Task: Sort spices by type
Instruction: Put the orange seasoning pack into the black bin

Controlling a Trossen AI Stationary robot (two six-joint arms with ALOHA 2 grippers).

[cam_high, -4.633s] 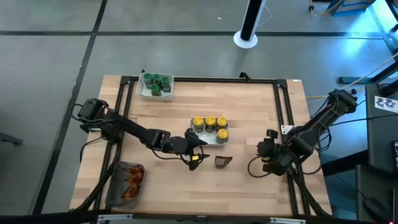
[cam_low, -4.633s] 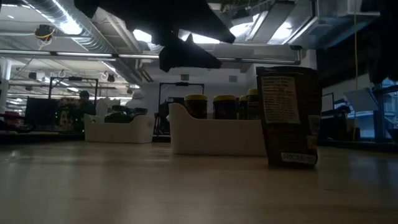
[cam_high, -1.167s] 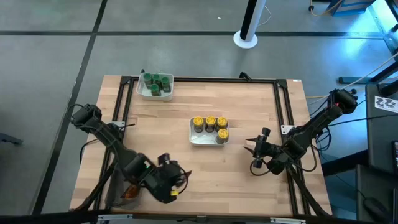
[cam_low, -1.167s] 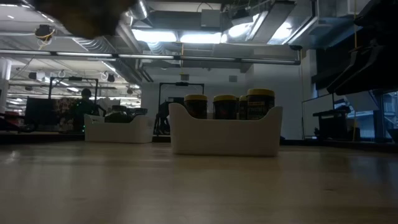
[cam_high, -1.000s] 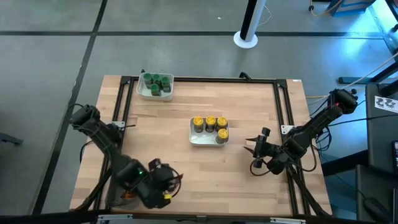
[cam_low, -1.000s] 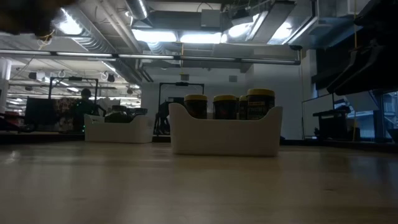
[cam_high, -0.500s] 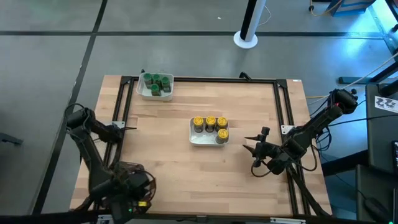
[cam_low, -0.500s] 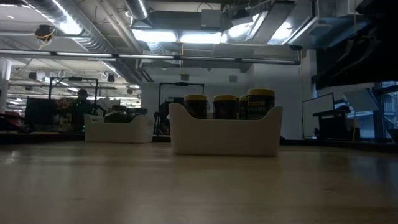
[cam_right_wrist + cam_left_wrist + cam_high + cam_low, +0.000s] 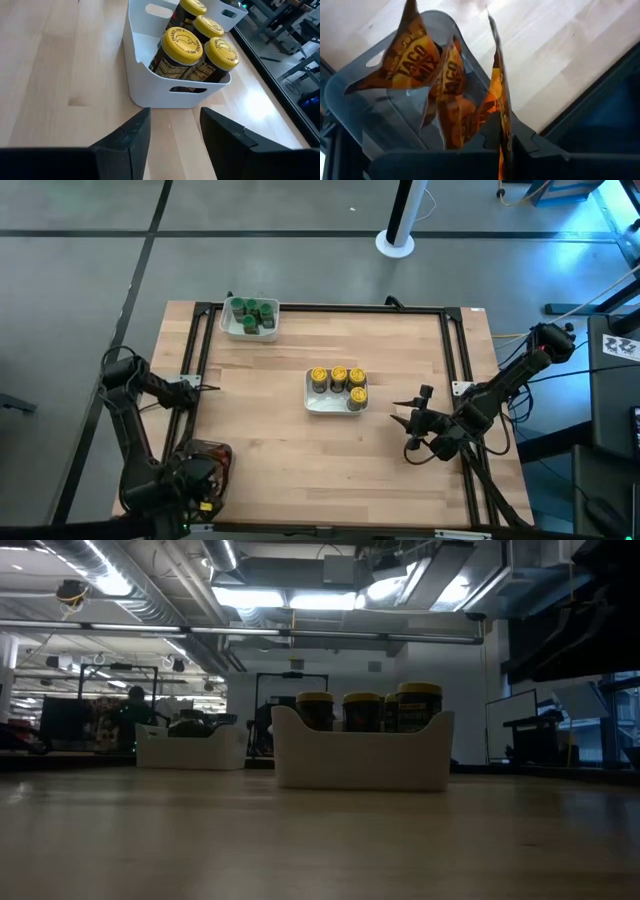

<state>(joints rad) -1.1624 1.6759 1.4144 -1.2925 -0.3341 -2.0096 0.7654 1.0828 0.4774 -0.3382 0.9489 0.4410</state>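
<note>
The left claw (image 9: 190,492) is over the grey tub (image 9: 380,125) at the counter's (image 9: 330,460) near-left corner, pinching a taco mix packet (image 9: 497,107). The right claw (image 9: 172,132) waits with fingers apart by the yellow-lid jars (image 9: 192,42).

Four yellow-lidded jars (image 9: 338,381) are seen standing upright and packed close together in a white tray (image 9: 322,406) near the middle of the table; dark labels are shown on their sides in the right wrist view (image 9: 186,52). Several green-lidded jars (image 9: 251,315) are held upright in a second white tray (image 9: 229,327) at the far left corner. Orange packets printed "TACO MIX" (image 9: 437,75) are stood on edge, leaning against one another, inside a clear grey tub (image 9: 380,125) at the near left corner.
</note>
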